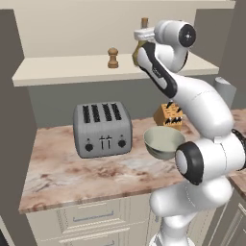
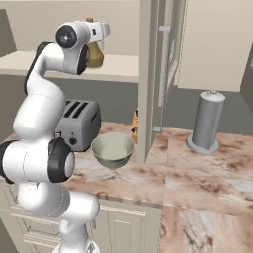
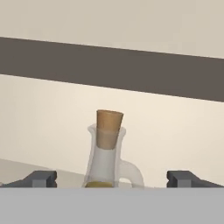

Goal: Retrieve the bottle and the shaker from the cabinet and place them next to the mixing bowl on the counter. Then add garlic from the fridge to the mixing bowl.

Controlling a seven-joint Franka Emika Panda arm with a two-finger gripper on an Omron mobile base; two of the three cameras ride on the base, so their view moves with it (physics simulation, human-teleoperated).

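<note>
The bottle [image 3: 107,146] stands upright on the cabinet shelf [image 1: 62,69], straight ahead in the hand view, with its brown stopper, clear neck and small handle in sight. My gripper [image 3: 112,179] is open, and its fingertips [image 3: 41,178] stand wide on either side of the bottle's neck without touching it. From the right base, the bottle's olive body [image 2: 95,55] peeks out behind my hand. The wooden shaker [image 1: 113,57] stands further left on the same shelf. Below on the counter [image 1: 72,173] sits the mixing bowl [image 1: 163,141], empty.
A grey four-slot toaster [image 1: 102,129] stands left of the bowl, and a knife block [image 1: 169,115] behind it. A paper towel holder [image 2: 207,121] stands on the counter to the right. A tall beige panel [image 2: 148,74] rises right of the bowl.
</note>
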